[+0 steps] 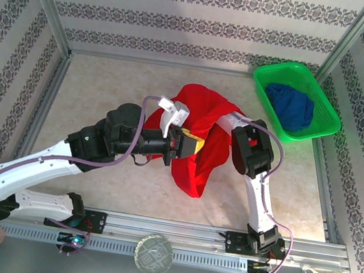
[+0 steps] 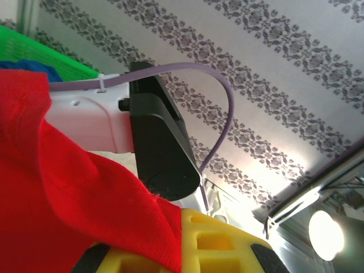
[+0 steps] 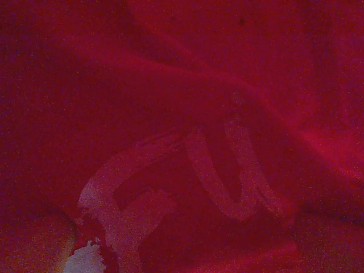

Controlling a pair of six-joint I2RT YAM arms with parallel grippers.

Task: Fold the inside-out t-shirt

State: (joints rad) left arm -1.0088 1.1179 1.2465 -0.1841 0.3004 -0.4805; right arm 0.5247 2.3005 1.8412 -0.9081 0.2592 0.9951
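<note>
My left gripper [image 1: 186, 144] is clamped on the t-shirt [image 1: 198, 163], bunched mid-table [image 1: 97, 102] between both arms. My right gripper [image 1: 237, 128] is cloth-covered; its jaws are open. Risk: a single pinch may slip, collapsing the shirt.

In the top view, the fingertips of the left gripper [image 1: 193, 145] are in view, pinching the t-shirt. The right gripper [image 1: 240, 142] is buried in the same cloth beyond its black body, and its jaws are open.

In the left wrist view, the yellow fingers [image 2: 222, 244] are cut by the bottom edge and partly draped in red. The green basket [image 2: 40, 51] and the dark blue garment [image 2: 34, 68] are mostly masked.

In the right wrist view, the cloth is dim and blurred, and the pale lettering [image 3: 187, 187] on it is unreadable.
</note>
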